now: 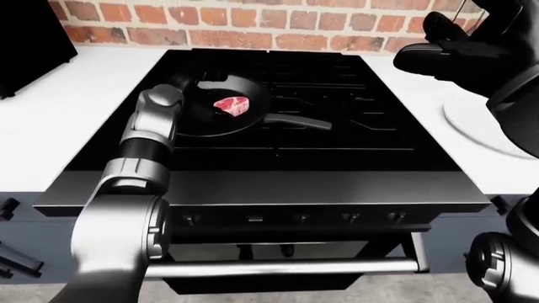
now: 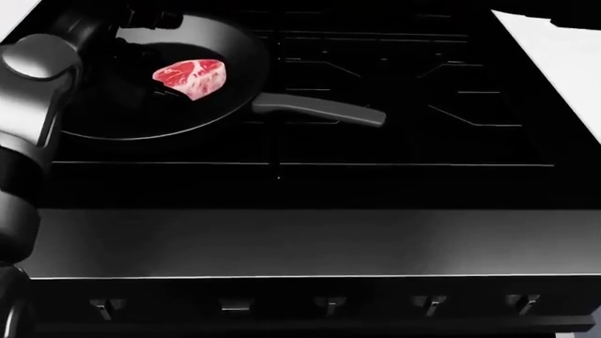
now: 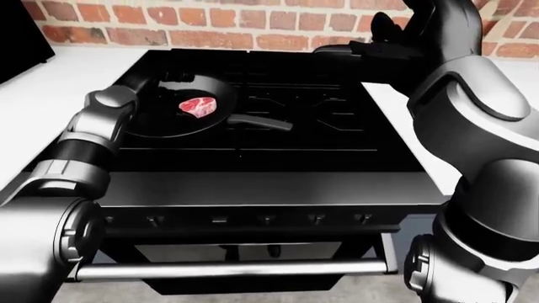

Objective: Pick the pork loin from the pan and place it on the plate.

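Left-eye view shows your left hand [image 1: 195, 81] reaching into the pan [image 1: 198, 121] just beside the pork loin [image 1: 232, 105], its fingers too dark to judge, while your right hand [image 1: 447, 53] hangs with fingers apart above the plate [image 1: 472, 126].

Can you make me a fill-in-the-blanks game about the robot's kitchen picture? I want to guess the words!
1. The pork loin is lying inside the black ____.
2. The wall at the top of the left-eye view is made of red ____.
3. In the head view, the pan's handle points toward the ____ side of the picture.
4. The round plate sits on the white ____, beside the stove.

Missing words: pan; bricks; right; counter
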`<state>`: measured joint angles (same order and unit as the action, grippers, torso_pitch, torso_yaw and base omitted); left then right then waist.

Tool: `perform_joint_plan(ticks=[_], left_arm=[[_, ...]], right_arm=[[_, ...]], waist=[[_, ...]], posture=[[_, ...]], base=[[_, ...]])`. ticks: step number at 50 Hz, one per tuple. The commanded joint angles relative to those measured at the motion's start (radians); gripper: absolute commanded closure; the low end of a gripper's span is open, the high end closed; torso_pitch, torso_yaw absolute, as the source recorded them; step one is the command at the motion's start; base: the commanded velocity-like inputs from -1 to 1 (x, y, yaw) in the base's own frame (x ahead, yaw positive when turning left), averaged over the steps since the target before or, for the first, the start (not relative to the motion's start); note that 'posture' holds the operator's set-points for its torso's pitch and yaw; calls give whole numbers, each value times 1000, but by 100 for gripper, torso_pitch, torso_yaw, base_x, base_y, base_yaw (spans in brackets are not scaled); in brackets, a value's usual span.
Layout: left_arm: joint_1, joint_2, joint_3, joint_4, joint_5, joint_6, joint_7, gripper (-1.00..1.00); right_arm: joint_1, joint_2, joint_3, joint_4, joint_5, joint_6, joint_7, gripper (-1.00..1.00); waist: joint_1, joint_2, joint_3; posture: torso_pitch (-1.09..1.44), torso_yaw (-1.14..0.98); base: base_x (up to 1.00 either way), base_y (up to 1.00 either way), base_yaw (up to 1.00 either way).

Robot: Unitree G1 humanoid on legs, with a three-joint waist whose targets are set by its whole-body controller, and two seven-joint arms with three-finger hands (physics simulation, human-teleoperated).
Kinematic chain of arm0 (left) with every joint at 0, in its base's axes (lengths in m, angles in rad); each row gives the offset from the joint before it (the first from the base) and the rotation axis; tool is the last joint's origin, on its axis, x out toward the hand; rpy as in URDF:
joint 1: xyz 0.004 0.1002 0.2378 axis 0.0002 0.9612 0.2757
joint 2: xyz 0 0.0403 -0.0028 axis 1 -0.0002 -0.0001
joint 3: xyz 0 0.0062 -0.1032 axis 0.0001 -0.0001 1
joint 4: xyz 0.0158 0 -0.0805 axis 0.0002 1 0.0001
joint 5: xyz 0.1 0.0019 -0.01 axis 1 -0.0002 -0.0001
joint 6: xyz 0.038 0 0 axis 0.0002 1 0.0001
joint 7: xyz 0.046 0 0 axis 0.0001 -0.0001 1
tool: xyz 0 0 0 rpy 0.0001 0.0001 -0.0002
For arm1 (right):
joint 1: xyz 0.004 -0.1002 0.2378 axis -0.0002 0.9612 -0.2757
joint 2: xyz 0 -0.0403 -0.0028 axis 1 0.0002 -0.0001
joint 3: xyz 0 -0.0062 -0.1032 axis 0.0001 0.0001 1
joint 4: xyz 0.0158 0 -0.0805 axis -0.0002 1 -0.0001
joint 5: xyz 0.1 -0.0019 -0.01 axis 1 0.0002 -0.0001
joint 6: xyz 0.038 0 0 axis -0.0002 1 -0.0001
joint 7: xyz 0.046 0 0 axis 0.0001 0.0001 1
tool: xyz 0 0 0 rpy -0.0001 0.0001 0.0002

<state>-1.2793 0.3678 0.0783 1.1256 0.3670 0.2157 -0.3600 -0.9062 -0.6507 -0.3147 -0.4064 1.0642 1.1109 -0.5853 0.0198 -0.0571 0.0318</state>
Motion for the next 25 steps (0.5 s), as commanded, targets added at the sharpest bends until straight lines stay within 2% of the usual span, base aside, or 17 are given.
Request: perform_joint_plan(ticks=[1,12,15,25], left_arm=[[-25,3,-1,-14,2,-9,-14,-39],[-12,2,-3,-25,19,-15,-8,-33],[-8,3,-2,-29,21,-15,-7,-22],[-4,2,-6,-27,38,-22,3,-15]], right_arm=[[-29,-14,-16,-14,-2,-27,-1,-100],[-26,-14,-17,-20,4,-28,-7,-100],[-33,-18,-17,-17,11,-25,-13,-100],[-38,-25,-16,-10,12,-28,-11,-100]], waist=[[0,-1,-26],[2,0,-26],[1,1,-26],[2,1,-25]], posture=[[0,0],[0,0],[0,0],[0,0]], base=[[0,0,0],[0,0,0],[0,0,0],[0,0,0]])
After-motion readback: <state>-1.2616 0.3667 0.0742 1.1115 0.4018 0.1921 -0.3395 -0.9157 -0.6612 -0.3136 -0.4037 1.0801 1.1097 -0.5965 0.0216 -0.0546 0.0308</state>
